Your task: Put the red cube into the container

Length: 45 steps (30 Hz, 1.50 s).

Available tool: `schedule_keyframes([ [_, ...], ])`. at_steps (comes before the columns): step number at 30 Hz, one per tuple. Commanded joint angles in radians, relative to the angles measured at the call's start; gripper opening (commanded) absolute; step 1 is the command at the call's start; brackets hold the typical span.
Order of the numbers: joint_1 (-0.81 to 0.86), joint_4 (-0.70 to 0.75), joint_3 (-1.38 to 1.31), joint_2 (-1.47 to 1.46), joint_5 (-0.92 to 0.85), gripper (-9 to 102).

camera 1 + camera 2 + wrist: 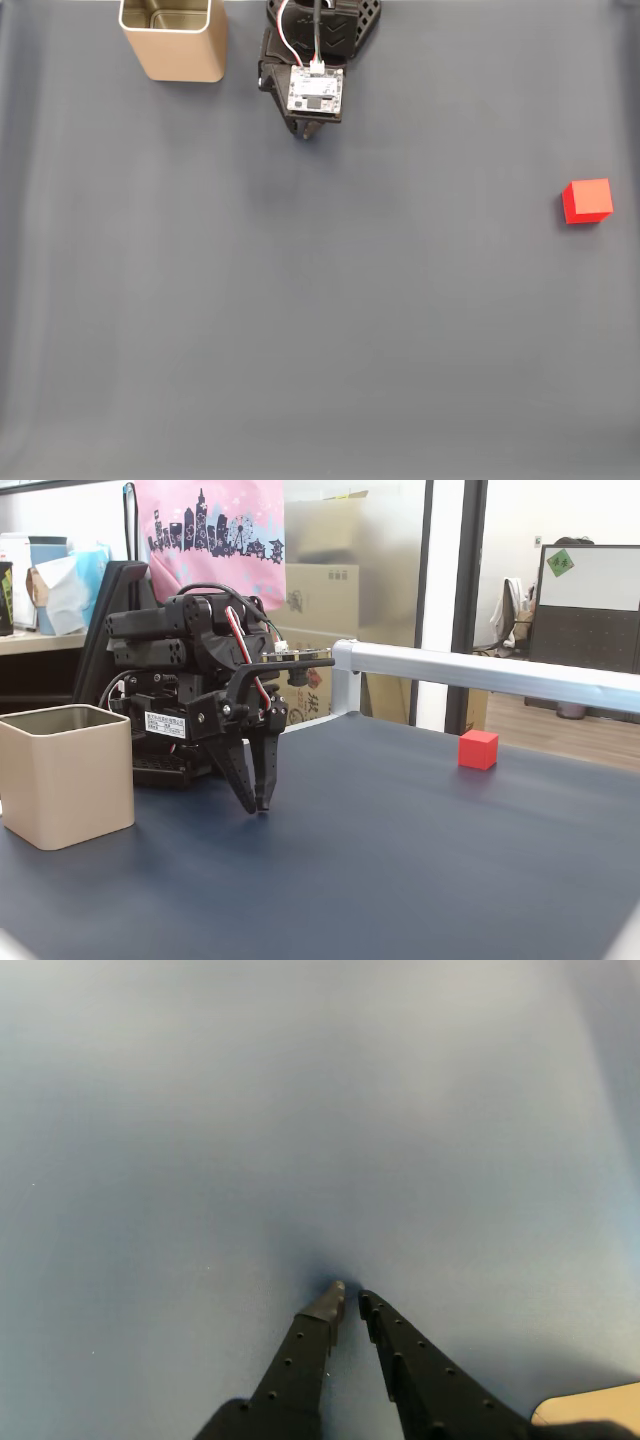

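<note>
The red cube (587,200) sits alone on the dark blue mat at the right edge in a fixed view, and at the far right (478,749) in the side fixed view. The beige-gold container (173,38) stands upright and open at the top left; in the side view the container (65,773) is at the left. My black gripper (349,1300) points down at the mat, fingers nearly touching with nothing between them. The gripper (307,131) hangs just right of the container and far from the cube. Its tips (258,802) reach almost to the mat.
The blue mat (320,320) covers the whole table. A silver aluminium bar (480,670) runs along the far side. The arm's base (160,720) stands behind the container. A beige corner (590,1410) shows at the lower right of the wrist view.
</note>
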Motion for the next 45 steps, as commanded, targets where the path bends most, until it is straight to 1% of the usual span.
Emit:
schedule_keyframes([
  [1, -0.028, 0.011, 0.011, 0.078, -0.006, 0],
  [22, -0.037, 0.000, 0.011, 0.078, -0.023, 0],
  [27, -0.038, -0.141, 0.011, 0.075, 0.015, 0],
  [32, -0.041, -0.411, 0.008, 0.003, 0.046, 0],
  [35, -0.064, -0.523, -0.032, -0.074, 0.046, 0],
  [38, -0.109, -0.568, -0.130, -0.178, 0.080, 0],
  [45, -0.167, -0.554, -0.497, -0.535, 0.133, 0],
])
